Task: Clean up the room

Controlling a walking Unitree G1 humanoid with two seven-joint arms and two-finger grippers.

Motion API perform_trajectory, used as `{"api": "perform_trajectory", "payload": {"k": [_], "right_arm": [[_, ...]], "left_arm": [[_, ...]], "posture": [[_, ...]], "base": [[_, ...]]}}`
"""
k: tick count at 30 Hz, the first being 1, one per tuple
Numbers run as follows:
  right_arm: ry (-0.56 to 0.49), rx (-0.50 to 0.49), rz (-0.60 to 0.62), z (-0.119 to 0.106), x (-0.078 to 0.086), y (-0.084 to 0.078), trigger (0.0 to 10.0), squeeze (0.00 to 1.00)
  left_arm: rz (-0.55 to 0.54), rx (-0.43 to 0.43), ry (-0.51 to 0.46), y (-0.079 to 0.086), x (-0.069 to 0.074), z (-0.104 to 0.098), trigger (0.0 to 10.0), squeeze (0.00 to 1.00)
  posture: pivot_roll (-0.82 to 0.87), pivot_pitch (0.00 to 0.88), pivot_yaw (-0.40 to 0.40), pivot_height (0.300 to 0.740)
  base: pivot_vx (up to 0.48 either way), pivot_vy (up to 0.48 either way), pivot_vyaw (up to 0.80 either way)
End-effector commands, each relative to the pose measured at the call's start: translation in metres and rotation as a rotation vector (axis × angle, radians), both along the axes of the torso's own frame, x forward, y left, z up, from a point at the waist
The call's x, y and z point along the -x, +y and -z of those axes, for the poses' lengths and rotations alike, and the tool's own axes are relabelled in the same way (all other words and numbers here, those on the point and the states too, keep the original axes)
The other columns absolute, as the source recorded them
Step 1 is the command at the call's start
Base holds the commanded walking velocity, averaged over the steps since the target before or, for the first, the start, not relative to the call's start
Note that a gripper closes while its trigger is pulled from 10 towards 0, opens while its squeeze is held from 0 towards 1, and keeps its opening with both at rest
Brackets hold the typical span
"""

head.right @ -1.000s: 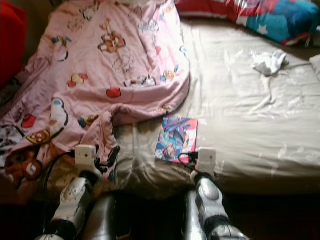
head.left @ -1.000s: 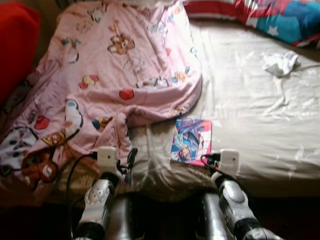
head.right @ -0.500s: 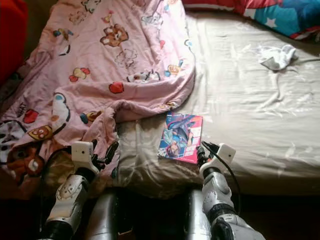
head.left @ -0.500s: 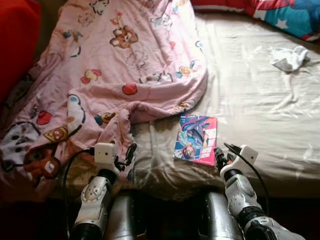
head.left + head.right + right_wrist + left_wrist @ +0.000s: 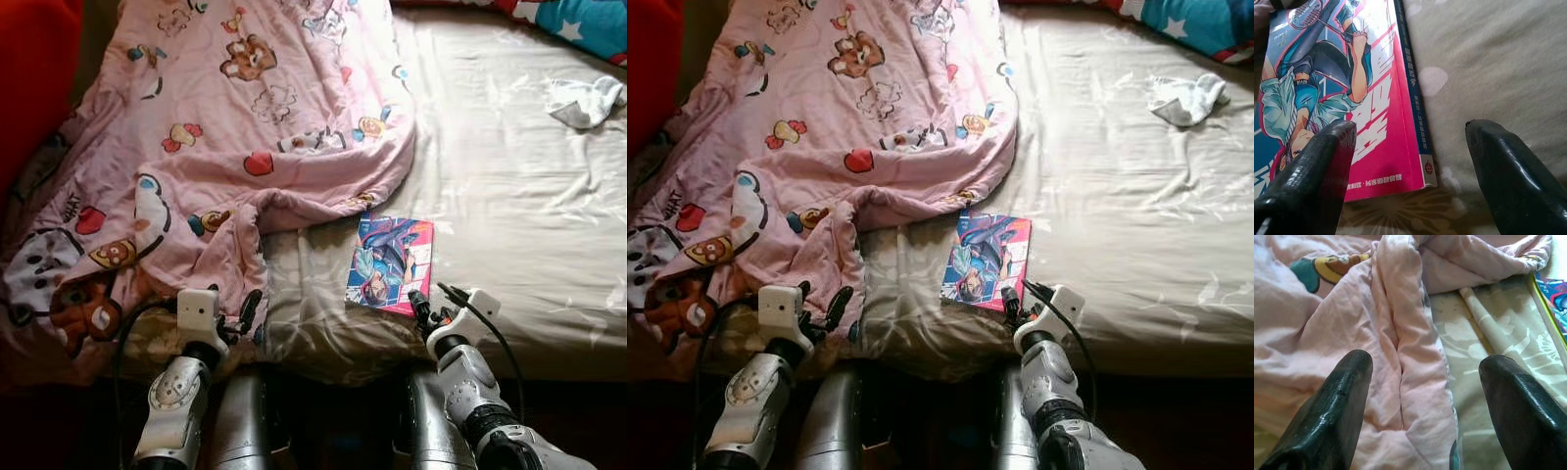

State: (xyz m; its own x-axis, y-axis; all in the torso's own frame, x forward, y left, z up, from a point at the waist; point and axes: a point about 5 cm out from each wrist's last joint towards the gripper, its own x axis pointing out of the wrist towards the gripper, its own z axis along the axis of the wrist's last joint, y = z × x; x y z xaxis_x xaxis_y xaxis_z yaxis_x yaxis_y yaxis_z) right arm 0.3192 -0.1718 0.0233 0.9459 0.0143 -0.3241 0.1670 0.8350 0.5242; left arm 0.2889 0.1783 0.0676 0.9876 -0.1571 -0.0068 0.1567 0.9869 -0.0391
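A comic book (image 5: 390, 262) with a blue and pink cover lies flat on the beige bed sheet (image 5: 509, 206) near the bed's front edge. My right gripper (image 5: 429, 302) is open at the book's near corner. In the right wrist view its fingers (image 5: 1312, 166) stand on either side of the book's spine (image 5: 1413, 105), one over the cover and one over bare sheet. A pink cartoon-print blanket (image 5: 225, 127) covers the bed's left half. My left gripper (image 5: 240, 318) is open just over a fold of that blanket (image 5: 1410, 357), holding nothing.
A crumpled white cloth (image 5: 585, 101) lies on the sheet at the far right. A blue and red pillow (image 5: 588, 15) sits at the back right, and something red (image 5: 34, 78) at the far left. The bed's front edge (image 5: 333, 357) is right before my legs.
The camera has tilted, so the whole scene shifted. My right wrist has turned and its fingers have come up to the book's near corner. The left gripper has barely moved.
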Motion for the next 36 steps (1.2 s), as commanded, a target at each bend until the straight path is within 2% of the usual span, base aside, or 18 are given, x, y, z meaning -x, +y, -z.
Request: {"api": "perform_trajectory", "payload": {"k": [1, 8, 19, 25, 29, 31, 36], "right_arm": [[0.06, -0.032, -0.023, 0.014, 0.011, 0.006, 10.0, 0.0], [0.043, -0.038, -0.078, 0.013, 0.011, 0.01, 10.0, 0.0], [0.042, -0.126, -0.236, 0.025, 0.024, 0.036, 10.0, 0.0], [0.053, -0.154, -0.222, 0.028, 0.027, 0.036, 10.0, 0.0], [0.055, -0.231, -0.15, 0.03, 0.028, 0.029, 10.0, 0.0], [0.047, -0.27, -0.121, 0.029, 0.028, 0.026, 10.0, 0.0], [0.005, -0.291, -0.109, 0.025, 0.025, 0.026, 10.0, 0.0]], "left_arm": [[-0.01, -0.011, 0.025, 0.005, 0.005, 0.004, 10.0, 0.0], [-0.01, -0.015, 0.028, 0.005, 0.007, 0.002, 10.0, 0.0], [-0.011, -0.023, 0.035, 0.006, 0.01, 0.002, 10.0, 0.0], [-0.013, -0.023, 0.038, 0.006, 0.011, 0.001, 10.0, 0.0], [-0.012, -0.023, 0.037, 0.005, 0.013, 0.001, 10.0, 0.0], [-0.013, -0.022, 0.038, 0.004, 0.014, 0.0, 10.0, 0.0], [-0.018, -0.022, 0.045, 0.005, 0.017, 0.002, 10.0, 0.0]], "posture": [[0.09, 0.304, 0.105, 0.573], [0.09, 0.306, 0.106, 0.573], [0.1, 0.314, 0.109, 0.573], [0.1, 0.325, 0.107, 0.573], [0.11, 0.333, 0.106, 0.573], [0.11, 0.337, 0.106, 0.573], [0.1, 0.344, 0.105, 0.573]], "base": [[0.0, 0.0, 0.0], [0.0, 0.0, 0.0], [0.0, 0.0, 0.0], [0.0, 0.0, 0.0], [0.0, 0.0, 0.0], [0.0, 0.0, 0.0], [0.0, 0.0, 0.0]]}}
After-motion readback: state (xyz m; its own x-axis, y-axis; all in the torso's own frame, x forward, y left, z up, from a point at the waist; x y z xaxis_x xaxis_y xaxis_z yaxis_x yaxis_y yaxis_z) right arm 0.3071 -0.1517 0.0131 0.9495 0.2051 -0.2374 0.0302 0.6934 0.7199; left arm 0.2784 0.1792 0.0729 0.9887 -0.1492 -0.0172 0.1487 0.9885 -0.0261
